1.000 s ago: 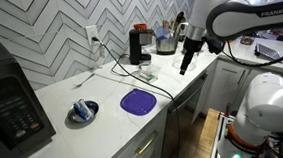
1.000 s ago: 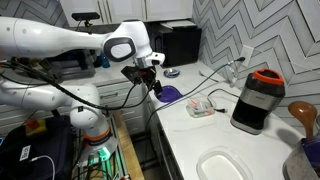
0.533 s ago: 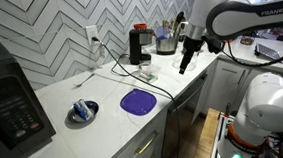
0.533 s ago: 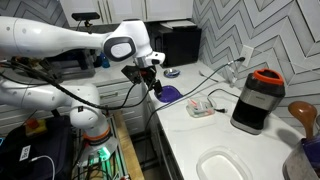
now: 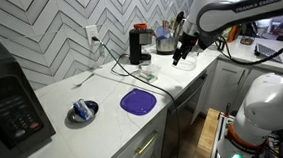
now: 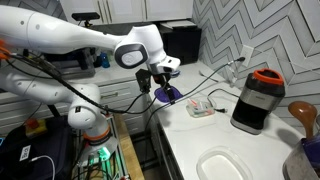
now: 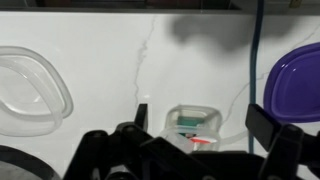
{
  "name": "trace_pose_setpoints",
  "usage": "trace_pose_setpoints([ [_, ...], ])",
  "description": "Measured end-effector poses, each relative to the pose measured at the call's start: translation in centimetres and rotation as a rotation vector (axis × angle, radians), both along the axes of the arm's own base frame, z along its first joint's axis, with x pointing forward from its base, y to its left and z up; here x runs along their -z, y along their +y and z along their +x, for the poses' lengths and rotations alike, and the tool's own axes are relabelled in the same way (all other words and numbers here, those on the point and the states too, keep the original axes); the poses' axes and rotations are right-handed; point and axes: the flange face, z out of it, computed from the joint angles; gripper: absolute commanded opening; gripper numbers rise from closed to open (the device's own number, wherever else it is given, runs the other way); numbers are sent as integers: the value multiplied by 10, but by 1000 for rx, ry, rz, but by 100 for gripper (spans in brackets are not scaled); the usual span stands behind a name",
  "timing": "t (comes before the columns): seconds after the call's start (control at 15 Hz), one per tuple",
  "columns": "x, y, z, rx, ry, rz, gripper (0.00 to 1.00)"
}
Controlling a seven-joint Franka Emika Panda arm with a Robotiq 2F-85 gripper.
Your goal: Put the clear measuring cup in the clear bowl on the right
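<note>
The clear measuring cup (image 7: 194, 122) is small and whitish, with red and green marks. It stands on the white counter between my open gripper's (image 7: 201, 113) two fingers in the wrist view, below them. It also shows in both exterior views (image 5: 146, 77) (image 6: 203, 107). The clear bowl (image 7: 30, 92) lies empty at the left of the wrist view and at the counter's near end (image 6: 221, 165). My gripper (image 5: 180, 54) (image 6: 163, 90) hangs above the counter, holding nothing.
A purple lid (image 5: 138, 101) (image 7: 298, 85) lies beside the cup. A black coffee machine (image 5: 139, 44) (image 6: 257, 100), a steel pot (image 5: 166, 42), a bluish-grey bowl (image 5: 82, 112) and a blue cable (image 7: 258, 50) are on the counter. A microwave (image 5: 8, 103) stands at one end.
My arm has swung in over the counter toward the measuring cup. The gripper stays open and nothing on the counter has moved.
</note>
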Motion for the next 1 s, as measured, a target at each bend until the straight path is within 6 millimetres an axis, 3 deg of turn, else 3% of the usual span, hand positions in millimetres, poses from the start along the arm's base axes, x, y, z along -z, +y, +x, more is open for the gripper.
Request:
trace_pose_setpoints([
  [0.27, -2, -33, 46, 208, 2, 8, 100],
  [0.6, -7, -36, 109, 329, 31, 10, 100],
  [1.0, -8, -38, 116, 332, 35, 13, 100],
])
